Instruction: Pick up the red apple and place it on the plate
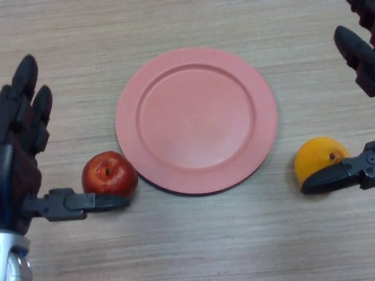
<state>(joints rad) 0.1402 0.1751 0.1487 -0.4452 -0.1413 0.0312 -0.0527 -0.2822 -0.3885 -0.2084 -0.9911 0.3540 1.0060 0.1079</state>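
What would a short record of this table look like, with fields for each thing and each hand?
plate: pink plate, centre of the wooden table, nothing on it
red apple: red apple, stem up, at the plate's lower left edge
orange fruit: orange fruit, right of the plate, apart from it
left hand: left hand, open, thumb above the apple's near side
right hand: right hand, open, thumb by the orange fruit
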